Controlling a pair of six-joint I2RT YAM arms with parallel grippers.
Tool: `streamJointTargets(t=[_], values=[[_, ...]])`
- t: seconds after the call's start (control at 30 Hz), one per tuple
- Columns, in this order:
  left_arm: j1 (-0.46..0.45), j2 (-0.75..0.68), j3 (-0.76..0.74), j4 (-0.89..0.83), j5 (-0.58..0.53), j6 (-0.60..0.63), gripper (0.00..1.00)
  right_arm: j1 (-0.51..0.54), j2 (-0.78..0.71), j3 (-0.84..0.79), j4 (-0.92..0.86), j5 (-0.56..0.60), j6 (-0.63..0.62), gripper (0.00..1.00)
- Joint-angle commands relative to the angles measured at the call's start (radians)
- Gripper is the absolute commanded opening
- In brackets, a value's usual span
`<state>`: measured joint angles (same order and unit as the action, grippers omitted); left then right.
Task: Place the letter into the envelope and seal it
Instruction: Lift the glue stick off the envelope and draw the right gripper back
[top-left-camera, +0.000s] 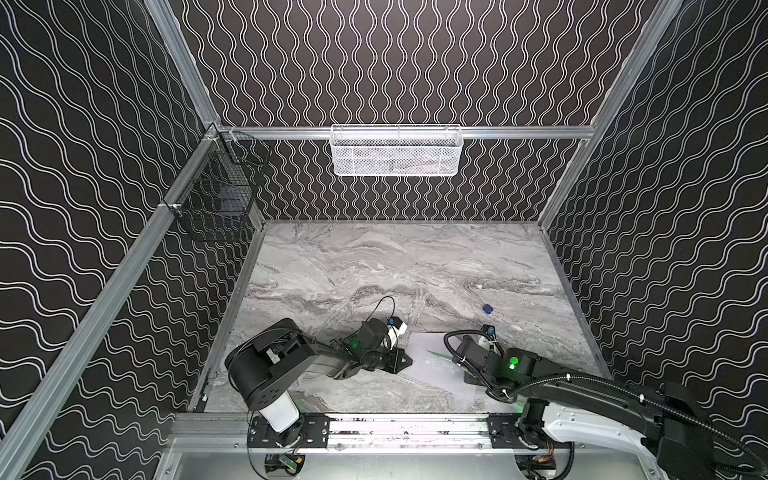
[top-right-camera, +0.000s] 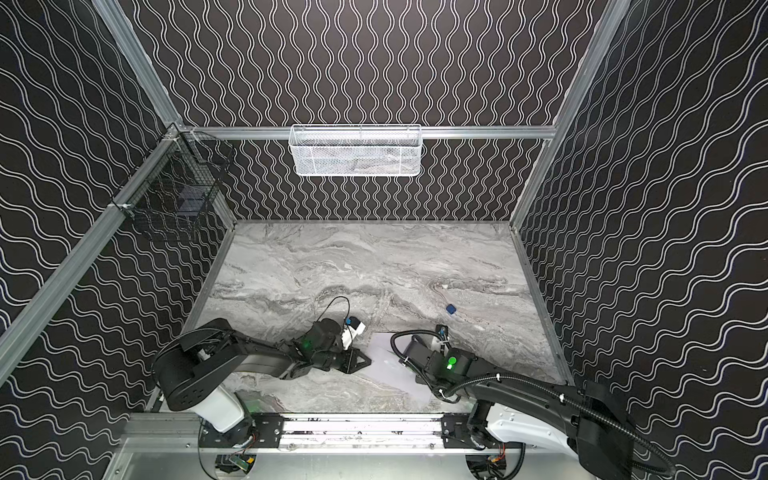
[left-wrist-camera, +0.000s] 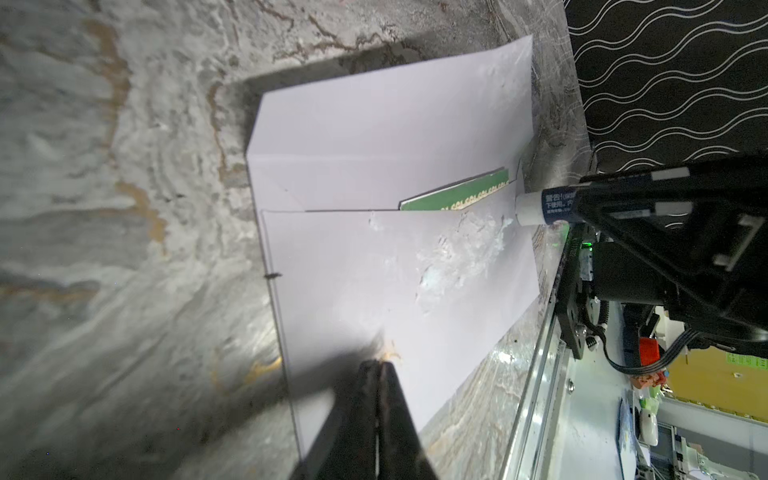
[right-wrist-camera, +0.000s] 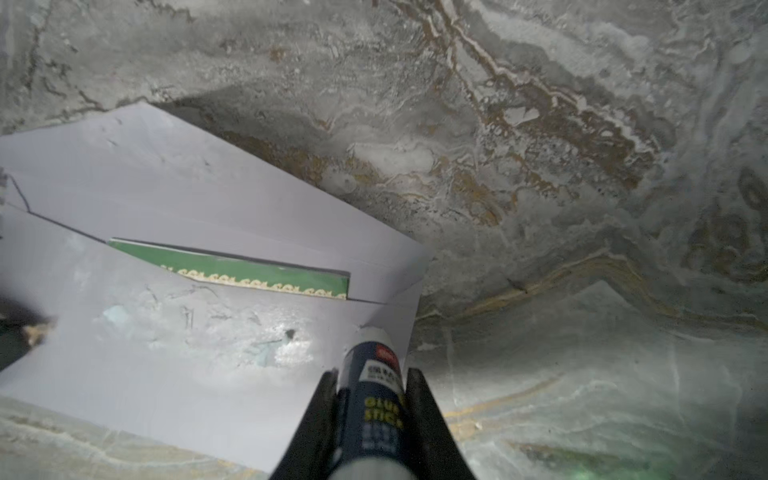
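Entry: the pale lavender-white paper envelope (left-wrist-camera: 353, 291) lay flat on the grey marble counter (left-wrist-camera: 124, 208), flap open. The green-bordered white letter (left-wrist-camera: 457, 195) sat inside the envelope, with only a green strip showing at the mouth.

The right end effector (right-wrist-camera: 371, 374) was clamped on a blue-and-white glue stick (right-wrist-camera: 370, 399), whose tip sat at one end of the envelope's mouth line. The left end effector (left-wrist-camera: 380, 365), fingers together and empty, rested on the envelope body across from the glue stick.

Judged: the mouth line ran away from the glue tip, and the right arm was nearer to it.
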<state>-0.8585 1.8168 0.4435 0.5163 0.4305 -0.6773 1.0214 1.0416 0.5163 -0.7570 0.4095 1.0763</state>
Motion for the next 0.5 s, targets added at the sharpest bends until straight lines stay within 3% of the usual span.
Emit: streamJointTargets(t=[0.0,0.27,0.47], values=[[-0.001,0.023,-0.021,-0.375,-0.103,0.006,0.07,0.001,0.024,-0.05,-0.001,-0.081,0.071,0.0],[-0.001,0.02,-0.026,-0.374,-0.104,0.001,0.07,-0.003,0.075,0.008,-0.076,0.04,0.146,0.0],[-0.001,0.03,-0.026,-0.368,-0.101,-0.002,0.07,-0.073,0.03,0.018,-0.081,0.068,0.091,0.0]])
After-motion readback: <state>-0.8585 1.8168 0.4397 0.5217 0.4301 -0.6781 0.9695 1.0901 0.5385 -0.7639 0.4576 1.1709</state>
